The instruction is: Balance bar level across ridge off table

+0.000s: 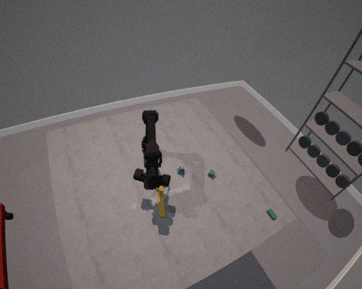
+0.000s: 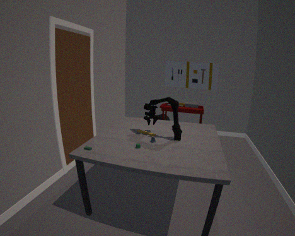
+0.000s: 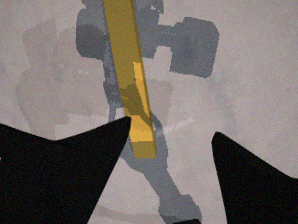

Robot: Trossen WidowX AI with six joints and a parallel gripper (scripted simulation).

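While the fingers (image 1: 162,187) (image 2: 151,123) stand apart, the yellow bar (image 1: 162,205) (image 2: 147,133) (image 3: 125,55) lies below them, ungripped.

Bar's far end (image 3: 119,15) cropped.

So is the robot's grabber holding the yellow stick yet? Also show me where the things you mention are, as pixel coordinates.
Gripper (image 1: 161,187) (image 2: 151,123) (image 3: 172,129): open, holding nothing; the yellow stick (image 1: 162,205) (image 2: 145,132) (image 3: 125,55) is lying on the table (image 1: 116,239) (image 2: 192,158) (image 3: 250,100) below it.
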